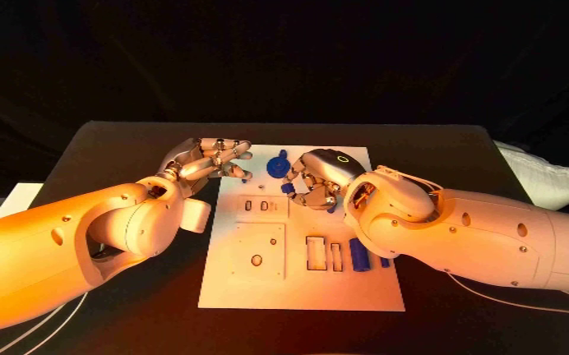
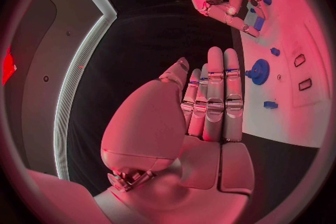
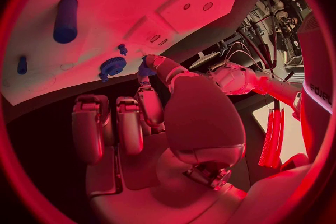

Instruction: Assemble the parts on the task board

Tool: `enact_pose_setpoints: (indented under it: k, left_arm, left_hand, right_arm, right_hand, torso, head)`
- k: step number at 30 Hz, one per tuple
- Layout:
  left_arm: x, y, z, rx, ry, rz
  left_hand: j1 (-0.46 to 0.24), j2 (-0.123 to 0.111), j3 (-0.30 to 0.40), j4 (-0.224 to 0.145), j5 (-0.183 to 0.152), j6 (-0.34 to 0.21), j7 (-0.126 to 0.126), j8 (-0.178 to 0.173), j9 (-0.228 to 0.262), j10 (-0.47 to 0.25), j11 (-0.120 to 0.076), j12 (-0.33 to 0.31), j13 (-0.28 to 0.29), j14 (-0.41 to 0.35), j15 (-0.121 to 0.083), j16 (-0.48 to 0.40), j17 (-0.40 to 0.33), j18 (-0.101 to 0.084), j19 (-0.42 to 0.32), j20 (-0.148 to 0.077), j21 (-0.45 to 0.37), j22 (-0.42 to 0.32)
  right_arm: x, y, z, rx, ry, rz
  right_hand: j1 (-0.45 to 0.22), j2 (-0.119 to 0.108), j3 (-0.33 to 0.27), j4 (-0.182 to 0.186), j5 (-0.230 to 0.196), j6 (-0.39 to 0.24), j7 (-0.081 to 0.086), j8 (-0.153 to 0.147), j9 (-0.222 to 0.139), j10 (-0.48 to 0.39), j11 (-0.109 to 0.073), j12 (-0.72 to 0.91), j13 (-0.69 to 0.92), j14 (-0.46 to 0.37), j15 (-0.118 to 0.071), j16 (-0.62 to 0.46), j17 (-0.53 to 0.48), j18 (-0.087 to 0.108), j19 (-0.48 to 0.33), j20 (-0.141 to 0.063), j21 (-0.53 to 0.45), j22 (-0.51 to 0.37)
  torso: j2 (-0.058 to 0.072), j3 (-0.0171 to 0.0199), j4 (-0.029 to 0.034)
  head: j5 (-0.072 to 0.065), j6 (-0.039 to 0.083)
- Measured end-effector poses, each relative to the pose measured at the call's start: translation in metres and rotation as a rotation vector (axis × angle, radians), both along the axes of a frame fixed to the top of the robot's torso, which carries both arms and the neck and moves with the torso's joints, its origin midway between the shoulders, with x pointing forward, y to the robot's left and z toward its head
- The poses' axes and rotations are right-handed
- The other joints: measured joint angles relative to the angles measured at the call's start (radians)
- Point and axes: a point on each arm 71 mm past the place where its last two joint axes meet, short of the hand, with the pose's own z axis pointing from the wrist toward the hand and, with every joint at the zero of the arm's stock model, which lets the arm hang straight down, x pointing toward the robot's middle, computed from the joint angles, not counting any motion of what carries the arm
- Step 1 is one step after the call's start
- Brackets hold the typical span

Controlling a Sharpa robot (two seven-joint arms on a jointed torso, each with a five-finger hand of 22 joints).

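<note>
At the near end of the white task board [image 1: 303, 277], which lies in the middle of the black table [image 1: 118, 137], a recessed square panel and rectangular slots are visible, with a blue cylinder [image 1: 359, 254] lying beside the slots, partly covered by the right forearm. Farther up, the right hand [image 1: 318, 178] hangs over the board's middle with its fingers curled in, pinching a small blue part [image 3: 145, 67] at its fingertips; most of that part is hidden by the fingers. Beyond it a blue gear [image 1: 279, 166] lies flat near the board's far edge, just clear of both hands. The left hand [image 1: 211, 160] sits at the board's far left edge, fingers straight and pressed side by side, holding nothing. Bare table runs along both long sides of the board and beyond its far edge.
</note>
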Motion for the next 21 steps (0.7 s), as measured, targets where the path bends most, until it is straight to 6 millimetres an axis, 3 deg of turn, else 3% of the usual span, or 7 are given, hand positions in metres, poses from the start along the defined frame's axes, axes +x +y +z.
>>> enact_pose_setpoints:
  k: [3, 6, 8, 10, 14, 17, 21]
  left_arm:
    - [-0.001, -0.004, -0.003, 0.074, 0.010, -0.029]
    - [-0.003, -0.008, -0.006, 0.162, 0.025, -0.056]
    - [-0.003, -0.010, -0.008, 0.216, 0.035, -0.071]
    - [-0.004, -0.013, -0.011, 0.277, 0.046, -0.088]
    - [-0.006, -0.019, -0.015, 0.379, 0.064, -0.117]
    - [-0.008, -0.023, -0.017, 0.443, 0.076, -0.134]
    - [-0.009, -0.027, -0.020, 0.505, 0.089, -0.145]
  left_hand:
    - [-0.034, -0.015, -0.026, 0.008, 0.000, 0.028, -0.028, 0.024, 0.011, 0.061, -0.030, 0.055, 0.031, 0.048, -0.027, 0.178, 0.140, 0.000, 0.068, -0.028, 0.073, 0.040]
    - [-0.052, -0.030, -0.063, 0.004, 0.000, 0.051, -0.051, 0.067, 0.029, 0.096, -0.057, 0.148, 0.095, 0.061, -0.051, 0.597, 0.530, 0.000, 0.134, -0.052, 0.189, 0.122]
    - [-0.079, -0.028, -0.101, 0.004, 0.000, 0.048, -0.063, 0.111, 0.051, 0.074, -0.064, 0.250, 0.181, 0.060, -0.071, 0.838, 0.761, -0.025, 0.175, -0.069, 0.384, 0.332]
    - [-0.096, -0.022, -0.131, 0.008, 0.000, 0.043, -0.065, 0.159, 0.076, 0.052, -0.076, 0.348, 0.259, 0.060, -0.076, 0.981, 0.898, -0.049, 0.192, -0.074, 0.546, 0.519]
    - [-0.123, -0.014, -0.183, 0.023, 0.000, 0.029, -0.087, 0.252, 0.131, 0.002, -0.096, 0.511, 0.390, 0.060, -0.076, 1.128, 0.940, -0.070, 0.216, -0.085, 0.757, 0.779]
    - [-0.127, -0.010, -0.217, 0.034, 0.000, -0.005, -0.093, 0.319, 0.172, -0.037, -0.099, 0.597, 0.460, 0.060, -0.076, 1.183, 0.941, -0.074, 0.218, -0.086, 0.846, 0.892]
    - [-0.124, -0.006, -0.240, 0.044, 0.000, -0.030, -0.100, 0.377, 0.207, -0.055, -0.100, 0.649, 0.502, 0.060, -0.076, 1.220, 0.941, -0.086, 0.228, -0.087, 0.907, 0.975]
  right_arm:
    - [-0.001, 0.002, 0.002, 0.007, 0.003, 0.005]
    - [-0.002, 0.003, 0.003, 0.011, 0.005, 0.006]
    - [-0.003, 0.004, 0.004, 0.013, 0.005, 0.006]
    - [-0.003, 0.005, 0.004, 0.015, 0.005, 0.006]
    - [-0.004, 0.008, 0.005, 0.018, 0.007, 0.005]
    - [-0.005, 0.010, 0.005, 0.019, 0.007, 0.005]
    - [-0.005, 0.011, 0.006, 0.019, 0.007, 0.002]
  right_hand:
    - [-0.017, -0.007, 0.010, 0.004, -0.060, 0.001, 0.001, 0.002, 0.005, 0.000, 0.000, 0.000, 0.000, 0.000, 0.000, 0.000, 0.000, 0.000, 0.000, 0.000, 0.000, 0.000]
    - [-0.032, -0.011, 0.017, 0.024, -0.136, 0.003, 0.002, 0.004, 0.006, 0.000, 0.000, 0.000, 0.000, 0.000, 0.000, 0.000, 0.000, 0.000, 0.000, 0.000, 0.000, 0.000]
    - [-0.037, -0.016, 0.013, 0.028, -0.172, 0.009, 0.002, 0.004, 0.007, 0.003, 0.004, 0.001, 0.001, 0.000, 0.000, 0.000, 0.000, 0.000, 0.000, 0.000, 0.000, 0.000]
    - [-0.040, -0.019, 0.008, 0.034, -0.199, 0.011, 0.003, 0.006, 0.008, 0.004, 0.004, 0.006, 0.001, 0.000, 0.000, 0.000, 0.000, 0.000, 0.000, 0.000, 0.000, 0.001]
    - [-0.040, -0.020, 0.004, 0.033, -0.210, 0.011, 0.003, 0.008, 0.008, 0.004, 0.004, 0.006, 0.001, 0.000, 0.000, 0.000, 0.000, 0.000, 0.000, 0.000, 0.000, 0.001]
    - [-0.040, -0.020, 0.004, 0.032, -0.210, 0.011, 0.003, 0.008, 0.008, 0.004, 0.004, 0.006, 0.001, 0.000, 0.000, 0.000, 0.000, 0.000, 0.000, 0.000, 0.000, 0.001]
    - [-0.040, -0.020, 0.004, 0.032, -0.211, 0.011, 0.003, 0.008, 0.008, 0.003, 0.004, 0.012, 0.001, 0.000, 0.000, 0.000, 0.000, 0.000, 0.000, 0.000, 0.000, 0.001]
  torso:
    - [0.000, 0.0007, 0.0004]
    - [0.000, 0.0011, 0.0013]
    - [0.001, 0.0013, 0.0016]
    - [0.001, 0.0016, 0.0016]
    - [0.002, 0.0016, 0.0014]
    - [0.002, 0.0019, 0.0009]
    - [0.002, 0.0018, 0.0003]
  head:
    - [0.003, 0.003]
    - [0.006, 0.006]
    - [0.008, 0.007]
    - [0.010, 0.007]
    - [0.014, 0.007]
    - [0.015, 0.005]
    - [0.016, 0.004]
